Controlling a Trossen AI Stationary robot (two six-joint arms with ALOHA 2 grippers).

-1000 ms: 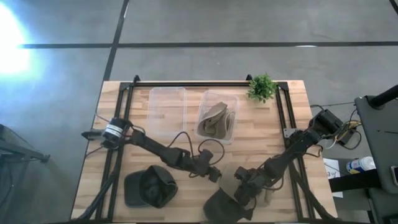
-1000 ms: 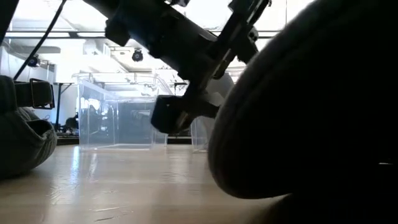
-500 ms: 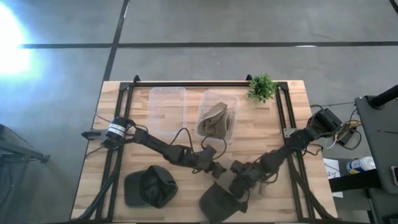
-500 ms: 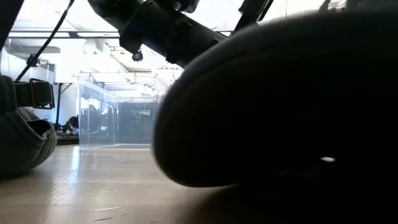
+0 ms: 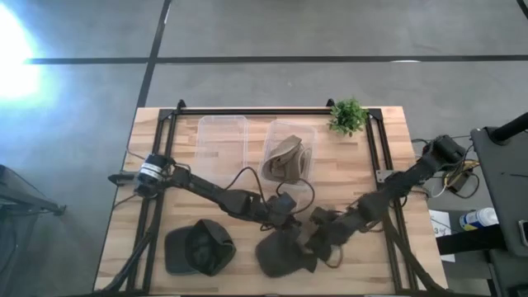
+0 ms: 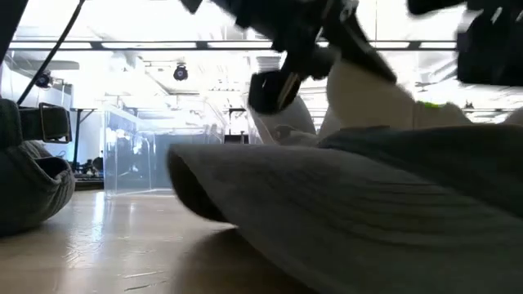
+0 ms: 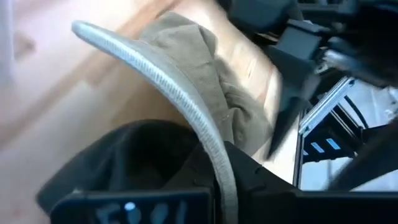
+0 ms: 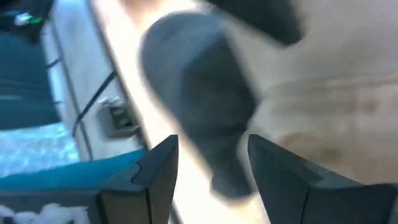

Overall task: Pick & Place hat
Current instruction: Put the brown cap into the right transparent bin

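A dark olive hat (image 5: 285,254) lies near the table's front edge at the middle; the low view shows its brim (image 6: 245,175) wide and close. My left gripper (image 5: 286,219) sits at the hat's far side, shut on the brim of a tan hat. My right gripper (image 5: 318,239) is at the hat's right side, and a dark fold fills the gap between its fingers (image 8: 211,168). Another dark hat (image 5: 198,247) rests on the table at the front left. Another tan hat (image 5: 286,158) sits in a clear bin. My left gripper pinches its tan hat's brim at its pale stitched edge (image 7: 222,177) between its two fingers, coming from the table's far left and slanting down. The brim curves up and away from the fingers. My right gripper holds a dark part of the dark olive hat (image 8: 214,124) between its half-spread fingers, from the table's right. Which part it has I cannot tell through the blur.
Two clear bins stand at the back, an empty one (image 5: 223,140) and the one with the other tan hat (image 5: 307,132). A small green plant (image 5: 346,115) is at the back right. Black frame rails (image 5: 161,165) run along the table's left and right sides.
My right gripper has drawn the dark olive hat toward the table's left and away from the near edge, up to my left gripper. The hat has turned, so that its brim now faces the low camera.
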